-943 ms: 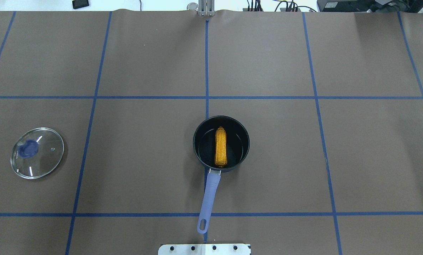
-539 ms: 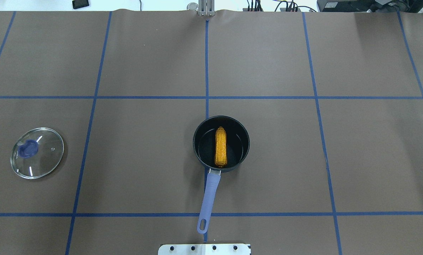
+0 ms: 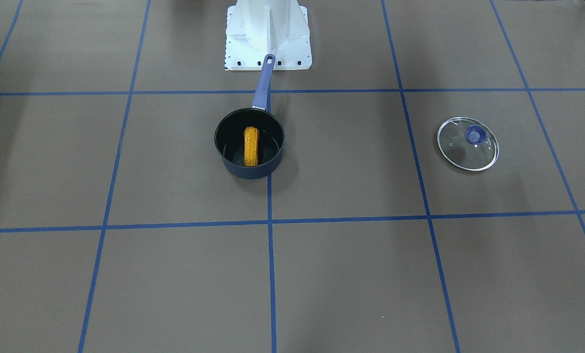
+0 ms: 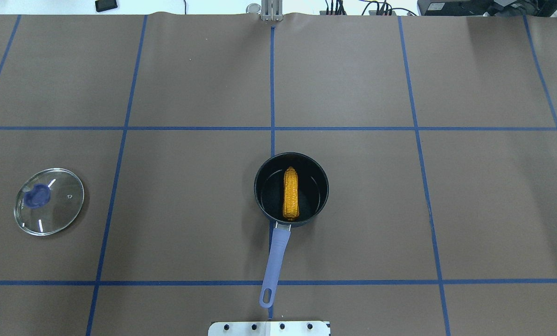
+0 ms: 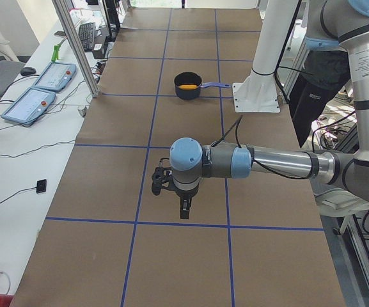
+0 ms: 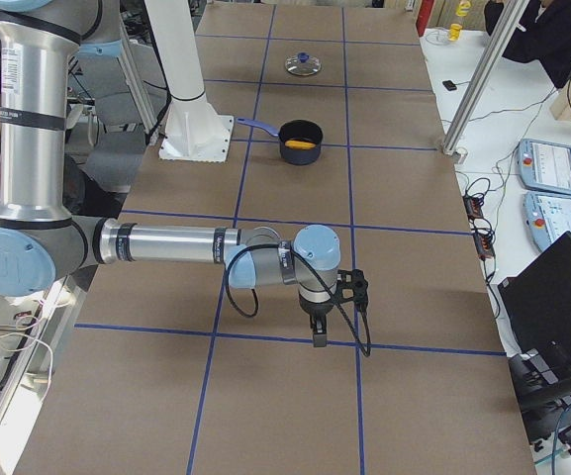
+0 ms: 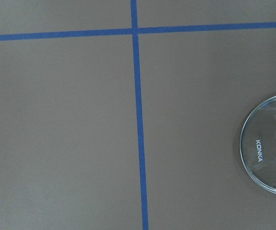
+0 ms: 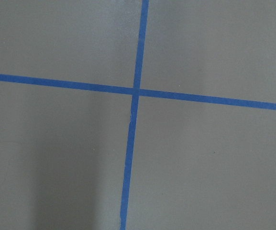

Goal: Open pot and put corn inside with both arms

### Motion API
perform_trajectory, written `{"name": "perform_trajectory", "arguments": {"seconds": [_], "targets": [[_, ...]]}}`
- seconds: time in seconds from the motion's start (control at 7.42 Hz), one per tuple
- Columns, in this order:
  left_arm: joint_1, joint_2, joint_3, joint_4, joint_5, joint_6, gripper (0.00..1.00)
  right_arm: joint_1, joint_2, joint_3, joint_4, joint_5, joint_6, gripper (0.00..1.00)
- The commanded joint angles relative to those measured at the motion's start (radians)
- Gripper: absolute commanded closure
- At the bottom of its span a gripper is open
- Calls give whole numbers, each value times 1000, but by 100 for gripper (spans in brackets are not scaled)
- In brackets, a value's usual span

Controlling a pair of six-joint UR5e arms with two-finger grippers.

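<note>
Lying in pot (image 3: 248, 172): corn (image 4: 291, 193); lid (image 4: 60, 205) well apart; left end effector (image 5: 184, 209), right end effector (image 6: 318, 333): opening cannot tell.

Surface (image 4: 190, 210): matte brown, crossed by blue tape lines (image 4: 272, 84) in square grid.
Pot (image 3: 253, 172): dark navy outside, black inside. Handle (image 4: 276, 254), at 6 o'clock of pot in overhead view: lavender-blue, silver joint.
Corn (image 4: 291, 193): orange-yellow, bumpy kernel rows running lengthwise.
Lid (image 4: 61, 212): clear glass, silver rim, white glints, white "KONKA" lettering. Knob (image 4: 39, 195), toward 10 o'clock of lid centre: blue.
Base plate (image 4: 232, 329): white, row of black dots.
Left arm (image 5: 267, 165), right arm (image 6: 166, 242): silver-grey tubes, light-blue joint caps, black cables.
</note>
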Motion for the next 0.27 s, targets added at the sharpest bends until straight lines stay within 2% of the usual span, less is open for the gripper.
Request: {"name": "perform_trajectory", "arguments": {"seconds": [0.0,0.13], "targets": [[0,0,0,-2,1,0,2,-1,2,-1,0,0,0,0],[1,0,0,-2,1,-2,2,-2,2,-1,0,0,0,0]]}}
